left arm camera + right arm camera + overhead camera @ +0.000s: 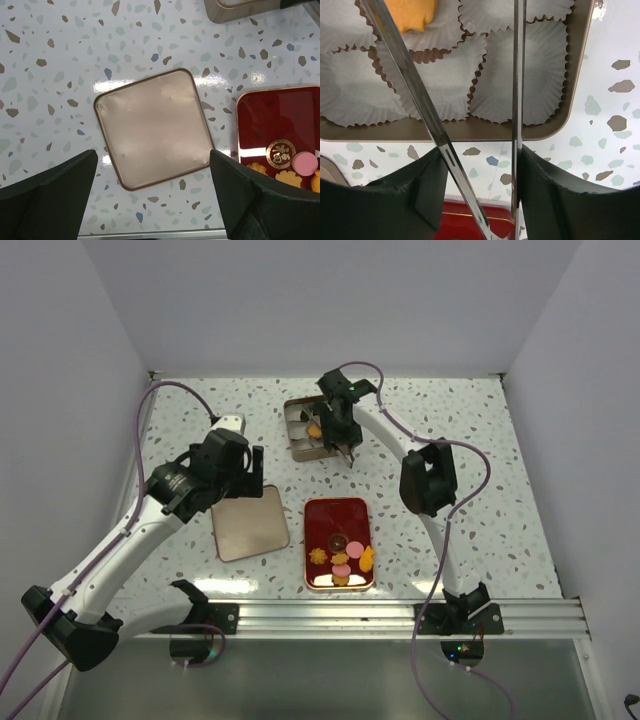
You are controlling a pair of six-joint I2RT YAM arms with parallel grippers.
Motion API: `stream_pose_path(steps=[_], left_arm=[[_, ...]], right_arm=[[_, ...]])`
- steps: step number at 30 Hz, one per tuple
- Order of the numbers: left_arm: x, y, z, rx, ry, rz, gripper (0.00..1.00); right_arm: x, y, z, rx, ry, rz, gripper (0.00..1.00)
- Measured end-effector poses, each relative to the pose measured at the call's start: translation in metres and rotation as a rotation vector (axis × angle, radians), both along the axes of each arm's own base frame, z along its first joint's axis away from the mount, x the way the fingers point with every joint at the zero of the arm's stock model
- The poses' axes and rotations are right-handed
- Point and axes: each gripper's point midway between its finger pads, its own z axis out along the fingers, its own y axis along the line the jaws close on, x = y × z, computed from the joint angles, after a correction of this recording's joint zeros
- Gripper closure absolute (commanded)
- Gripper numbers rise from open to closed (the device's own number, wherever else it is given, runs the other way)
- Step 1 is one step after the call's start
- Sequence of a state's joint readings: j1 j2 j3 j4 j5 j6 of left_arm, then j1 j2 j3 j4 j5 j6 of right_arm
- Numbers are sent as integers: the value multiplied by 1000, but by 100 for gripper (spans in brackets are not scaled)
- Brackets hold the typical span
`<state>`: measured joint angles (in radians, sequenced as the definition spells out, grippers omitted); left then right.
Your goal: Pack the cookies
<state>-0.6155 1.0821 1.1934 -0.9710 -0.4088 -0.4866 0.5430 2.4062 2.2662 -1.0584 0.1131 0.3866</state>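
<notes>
Several cookies (342,560) lie on the near half of the red tray (340,515): orange, pink and brown ones. One orange cookie (412,12) sits in a white paper cup inside the brown tin (470,131). My right gripper (481,150) hovers over the tin's near edge, shut on the metal tongs (427,117), whose two arms stay spread with nothing between them. My left gripper (153,160) hangs open over the tin's flat lid (152,127), holding nothing. In the left wrist view, a pink cookie (305,161) and a brown disc (281,153) show on the tray.
The brown tin (310,430) stands at the back centre, lined with white paper cups (530,75). The lid (250,523) lies left of the red tray. A metal rail (400,618) runs along the table's near edge, and white walls close in the sides.
</notes>
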Motion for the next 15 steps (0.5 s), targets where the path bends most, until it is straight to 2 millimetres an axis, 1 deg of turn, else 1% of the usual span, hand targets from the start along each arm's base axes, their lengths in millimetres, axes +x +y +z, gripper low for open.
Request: stream_pose_path(steps=[2, 5, 11, 15], left_arm=[[0, 0, -1, 3, 4, 0, 0], [0, 0, -1, 3, 5, 0, 0], [0, 0, -1, 1, 3, 0, 0], [-1, 0, 1, -6, -4, 0, 0]], right_arm=[[0, 0, 0, 0, -2, 3, 50], [-1, 3, 0, 3, -2, 12, 53], [-2, 3, -1, 3, 0, 14, 56], [-5, 2, 3, 5, 1, 15, 57]])
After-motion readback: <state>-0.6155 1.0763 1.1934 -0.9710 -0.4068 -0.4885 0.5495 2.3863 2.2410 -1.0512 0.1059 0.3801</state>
